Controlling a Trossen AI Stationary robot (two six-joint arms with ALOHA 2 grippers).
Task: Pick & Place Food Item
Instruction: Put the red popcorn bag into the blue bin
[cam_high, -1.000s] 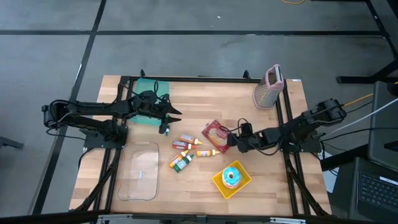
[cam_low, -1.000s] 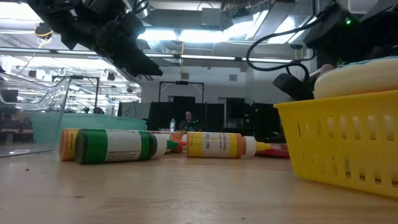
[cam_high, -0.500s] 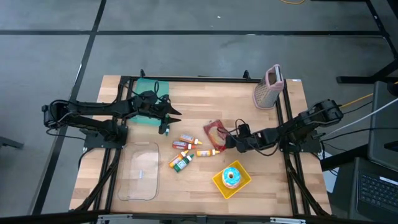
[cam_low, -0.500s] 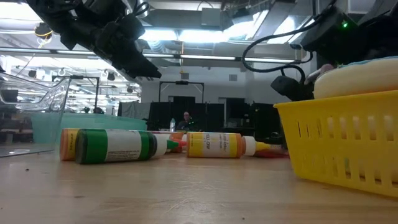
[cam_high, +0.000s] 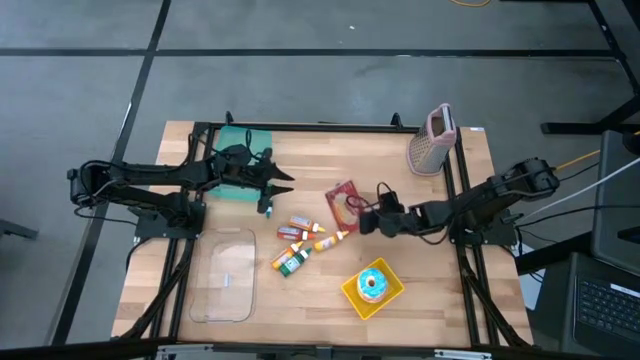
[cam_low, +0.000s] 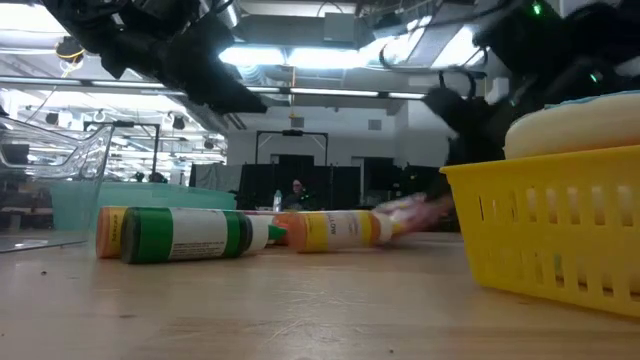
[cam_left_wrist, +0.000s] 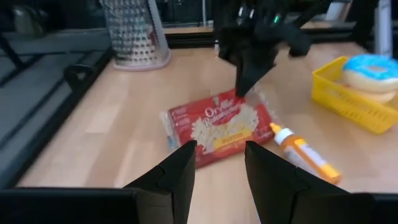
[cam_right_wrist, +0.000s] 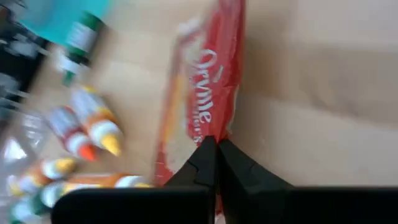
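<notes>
Overhead and left wrist views, grater (cam_high: 432, 140) beside table (cam_high: 320, 160).

right gripper (cam_high: 362, 215) reaches in from the table's right edge toward the middle, angled downward, fingers (cam_right_wrist: 208, 163) pressed together; left gripper (cam_high: 285, 183) hangs above the back left of the table, fingers (cam_left_wrist: 177, 171) parted, arm stretched from the left

We see two slim black arms (cam_high: 150, 180) built of jointed tubular links, black cables looping off them (thickest near the wrists), each ending in two flat, dark, matte tapered fingers (cam_left_wrist: 171, 180).
</notes>
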